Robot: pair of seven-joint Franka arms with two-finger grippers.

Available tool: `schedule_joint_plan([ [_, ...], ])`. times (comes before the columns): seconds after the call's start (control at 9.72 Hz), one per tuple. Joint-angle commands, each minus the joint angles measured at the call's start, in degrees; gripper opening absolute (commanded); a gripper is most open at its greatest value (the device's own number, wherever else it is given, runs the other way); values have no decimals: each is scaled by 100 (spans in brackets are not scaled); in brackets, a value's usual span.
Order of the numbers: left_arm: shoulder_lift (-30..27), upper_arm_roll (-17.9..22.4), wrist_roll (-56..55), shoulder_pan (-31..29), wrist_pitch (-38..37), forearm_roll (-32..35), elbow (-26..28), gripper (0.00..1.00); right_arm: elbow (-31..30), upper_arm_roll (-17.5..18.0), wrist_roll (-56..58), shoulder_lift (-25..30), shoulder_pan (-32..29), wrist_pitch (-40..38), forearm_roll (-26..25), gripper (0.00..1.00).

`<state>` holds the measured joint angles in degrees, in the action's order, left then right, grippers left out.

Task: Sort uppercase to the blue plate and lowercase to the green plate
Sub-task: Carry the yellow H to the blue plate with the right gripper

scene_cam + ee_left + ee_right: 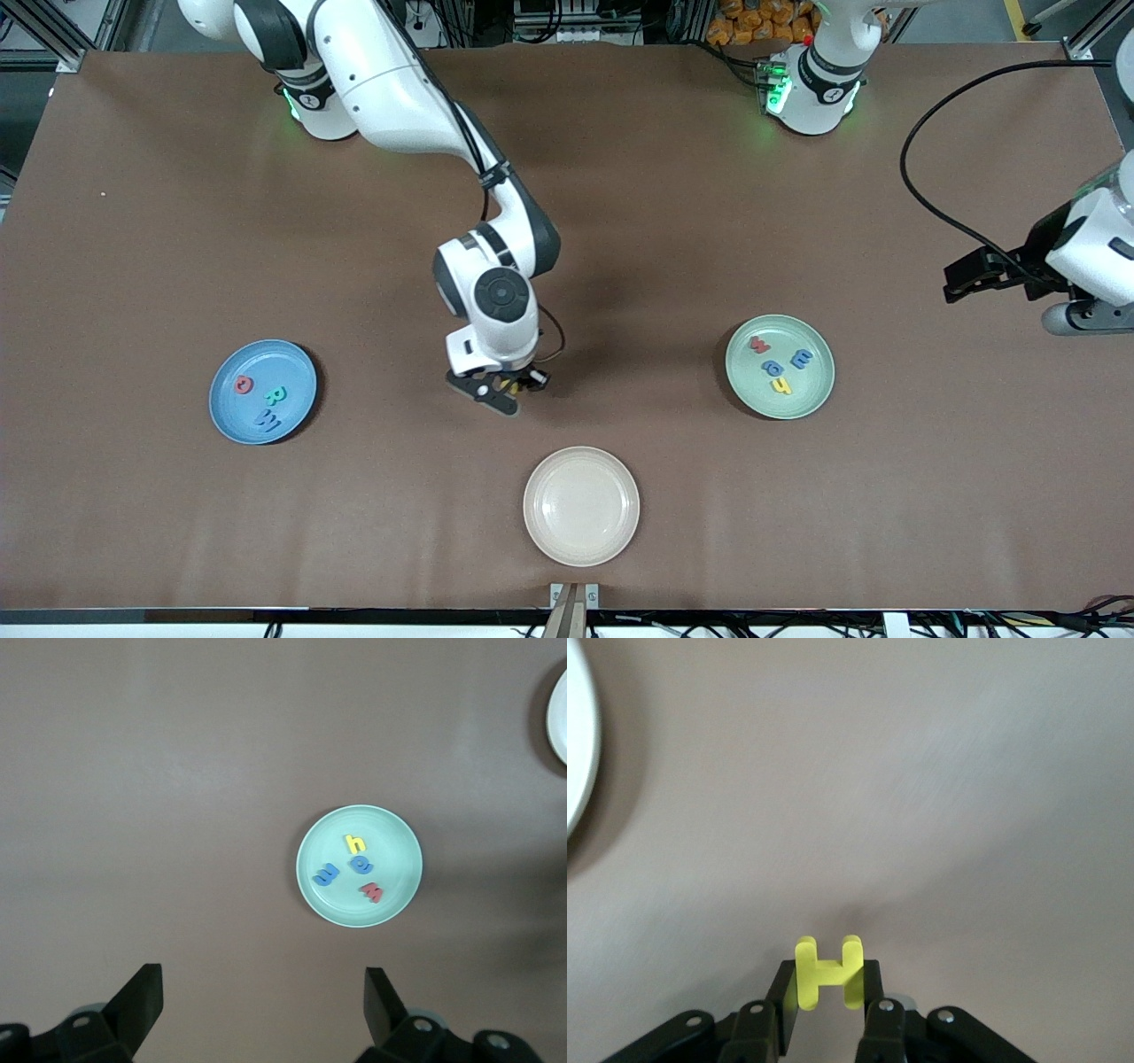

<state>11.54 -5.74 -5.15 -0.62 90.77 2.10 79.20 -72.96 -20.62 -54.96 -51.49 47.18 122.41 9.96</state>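
Pinching the yellow foam capital H (827, 983), the right gripper (505, 386) sits low between both plates; round sky-blue plate (232, 418) lies toward its own arm's end; left gripper (263, 1005) waits, spread wide

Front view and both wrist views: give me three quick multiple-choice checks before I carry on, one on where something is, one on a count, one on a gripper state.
1. What does the right gripper hold?
A. a yellow H
B. a red Q
C. nothing

2. How many letters lie on the green plate?
A. two
B. three
C. four

3. How is the left gripper?
A. shut on a letter
B. open, holding nothing
C. resting on the blue plate

Answers:
1. A: the right wrist view shows the yellow H pinched between its fingers, over bare table between the blue plate and the cream plate.
2. C: red, yellow and two blue letters lie there.
3. B: its fingers stand wide apart with nothing between; this arm waits at its end of the table.
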Motion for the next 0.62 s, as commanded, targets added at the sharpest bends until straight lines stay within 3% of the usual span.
schedule_joint_plan([
  [0.0,23,-6,154,-43,-16,-122,-89,100,-87,-240,817,279,-234,-461,-38,0],
  [0.51,32,-6,119,-17,-16,-122,-89,100,-586,-303,2969,840,-1350,-657,-12,0],
])
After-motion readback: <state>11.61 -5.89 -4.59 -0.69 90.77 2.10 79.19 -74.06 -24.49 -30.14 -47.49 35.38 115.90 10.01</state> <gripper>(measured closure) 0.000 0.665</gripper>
